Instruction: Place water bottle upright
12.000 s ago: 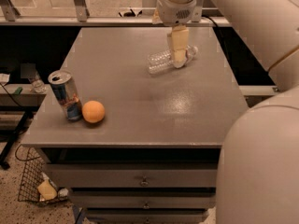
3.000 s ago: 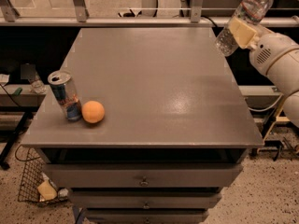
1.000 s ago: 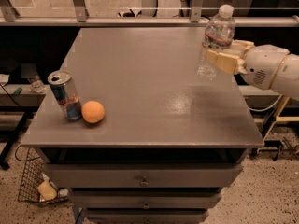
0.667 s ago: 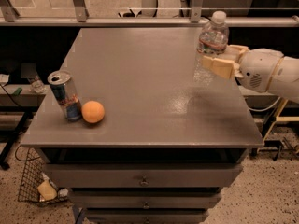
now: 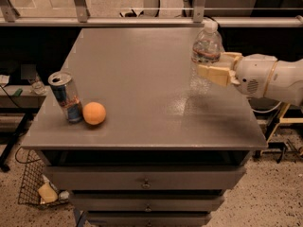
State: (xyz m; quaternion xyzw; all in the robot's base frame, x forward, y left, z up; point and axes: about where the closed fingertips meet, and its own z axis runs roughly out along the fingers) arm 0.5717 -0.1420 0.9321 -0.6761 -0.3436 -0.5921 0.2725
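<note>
I have the gripper [image 5: 210, 66] reaching in from the right, fingers clamped on the water bottle [image 5: 205, 45] at mid-body. Bottle upright, cap on top, over the table's [image 5: 142, 74] right side. Drink can [image 5: 66, 97] and orange [image 5: 93, 113] side by side near left edge.

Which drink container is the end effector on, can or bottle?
The bottle: clear, white-capped, upright at the table's right side, end effector shut on its middle. The can stands apart at the left, beside the orange.
</note>
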